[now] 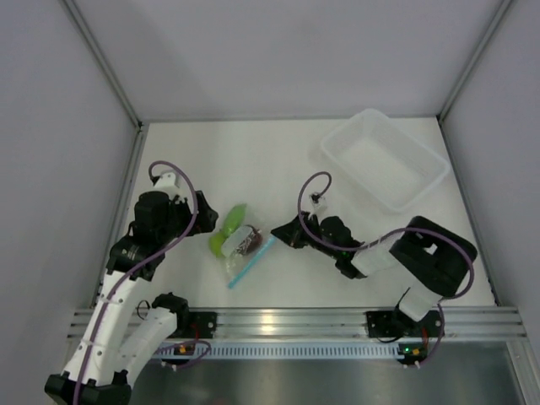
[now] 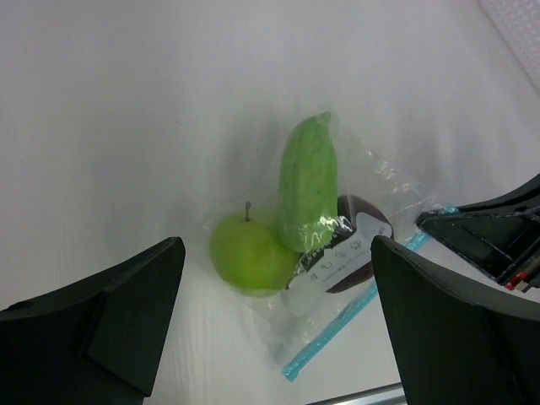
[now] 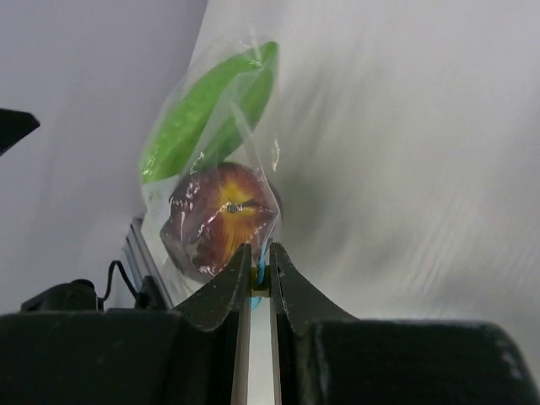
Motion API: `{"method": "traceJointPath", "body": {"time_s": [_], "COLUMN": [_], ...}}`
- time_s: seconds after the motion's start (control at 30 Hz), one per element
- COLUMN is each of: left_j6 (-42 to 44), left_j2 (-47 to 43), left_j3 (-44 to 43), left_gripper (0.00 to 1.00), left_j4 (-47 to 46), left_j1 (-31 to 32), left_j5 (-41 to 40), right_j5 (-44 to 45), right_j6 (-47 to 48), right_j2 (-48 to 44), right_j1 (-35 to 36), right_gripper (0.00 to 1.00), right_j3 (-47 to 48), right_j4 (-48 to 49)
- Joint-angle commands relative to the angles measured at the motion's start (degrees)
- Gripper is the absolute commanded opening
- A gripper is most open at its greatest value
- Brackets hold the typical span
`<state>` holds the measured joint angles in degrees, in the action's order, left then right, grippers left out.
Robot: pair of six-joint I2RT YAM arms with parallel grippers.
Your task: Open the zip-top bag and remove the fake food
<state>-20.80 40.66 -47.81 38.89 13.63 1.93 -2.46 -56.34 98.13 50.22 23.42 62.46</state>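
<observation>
The zip-top bag [image 1: 243, 249] lies on the white table between the arms, its light blue zipper strip [image 1: 251, 263] on the near right edge. All three fake fruits are inside: a yellow-green apple [image 2: 249, 253], an elongated green one [image 2: 308, 181] and a dark red-brown one [image 3: 221, 219]. My right gripper [image 3: 260, 268] is shut on the right end of the zipper strip, also seen in the top view [image 1: 279, 235]. My left gripper [image 2: 277, 278] is wide open and empty, just left of the bag and not touching it [image 1: 206, 221].
A white translucent rectangular tray [image 1: 413, 198] stands at the back right. Grey walls close the table on the left, back and right. An aluminium rail [image 1: 287, 321] runs along the near edge.
</observation>
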Motion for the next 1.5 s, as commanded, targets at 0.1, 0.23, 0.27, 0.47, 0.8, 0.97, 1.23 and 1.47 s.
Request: {"method": "traceJointPath", "body": {"time_s": [0.1, 0.23, 0.27, 0.47, 0.8, 0.97, 1.23, 1.47], "left_j6": [0.93, -0.64, -0.56, -1.79, 6.47, 8.93, 11.21, 12.62], "left_j2": [1.61, 6.08, 8.18, 16.36, 18.31, 17.43, 20.06, 22.79], "left_j3": [-4.82, -11.94, -13.95, -25.48, -14.61, -8.88, -6.15, -7.3], "left_gripper": [0.98, 0.98, 0.98, 0.98, 0.98, 0.98, 0.98, 0.98], "left_j4": [-4.0, -4.18, -4.53, -8.21, -41.49, -51.9, -55.15, -55.15], "left_j1": [0.26, 0.26, 0.43, 3.24, 17.3, 21.26, 22.67, 25.47], "left_j5": [7.63, 14.05, 16.5, 24.06, 42.62, 45.79, 50.97, 51.77], "right_j5": [-0.27, 2.1, 2.11, 1.67, 2.11, 1.67, -2.73, -6.06], "right_j6": [27.46, 36.81, 38.13, 48.24, 60.46, 61.78, 64.42, 66.53], "right_j2": [-16.99, -24.36, -25.34, -30.1, -36.51, -40.38, -45.65, -44.69], "right_j1": [0.67, 1.9, 1.99, 2.43, 7.44, 9.11, 9.9, 10.08], "right_gripper": [0.0, 0.0, 0.0, 0.0, 0.0, 0.0, 0.0, 0.0], "right_j3": [11.72, 19.02, 21.55, 33.07, 41.35, 41.1, 41.18, 44.68], "right_j4": [-32.66, -50.44, -53.11, -76.37, -96.36, -98.49, -98.49, -99.46]}}
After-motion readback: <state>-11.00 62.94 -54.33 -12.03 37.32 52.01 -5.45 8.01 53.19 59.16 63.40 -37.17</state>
